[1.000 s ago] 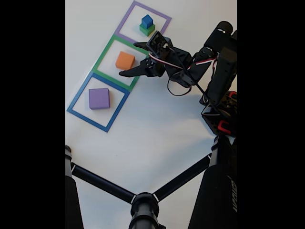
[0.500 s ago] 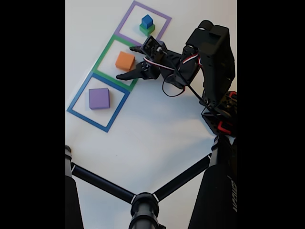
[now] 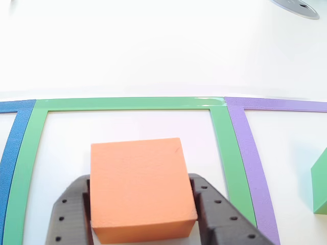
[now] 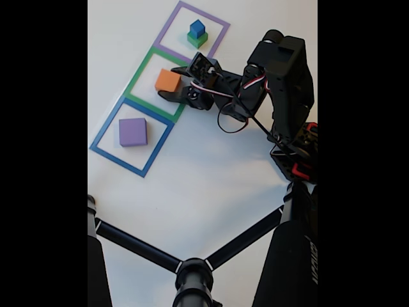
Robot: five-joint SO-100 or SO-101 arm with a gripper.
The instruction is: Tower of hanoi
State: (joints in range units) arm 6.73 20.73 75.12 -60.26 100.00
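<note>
The orange block (image 3: 140, 184) (image 4: 166, 80) rests on the white table inside the green square outline (image 3: 127, 103) (image 4: 137, 80). My gripper (image 3: 140, 178) (image 4: 171, 83) is closed around it, one dark finger (image 3: 69, 214) pressing its left side and the other its right side in the other view. In the fixed view the purple block (image 4: 133, 132) lies in the blue outline (image 4: 105, 131). The blue cube (image 4: 197, 28) is stacked on the green block (image 4: 197, 41) (image 3: 321, 184) in the purple outline (image 4: 167, 35) (image 3: 250, 153).
A black tripod-like stand (image 4: 192, 275) spreads its legs across the bottom of the fixed view. The arm's base (image 4: 297, 160) stands at the right. Open white table lies between them. A grey disc (image 3: 299, 7) shows at the top right of the other view.
The gripper has advanced left and down from beside the orange block to straddle it, and its wide-spread fingers have closed in on the block's sides. The blocks have not moved.
</note>
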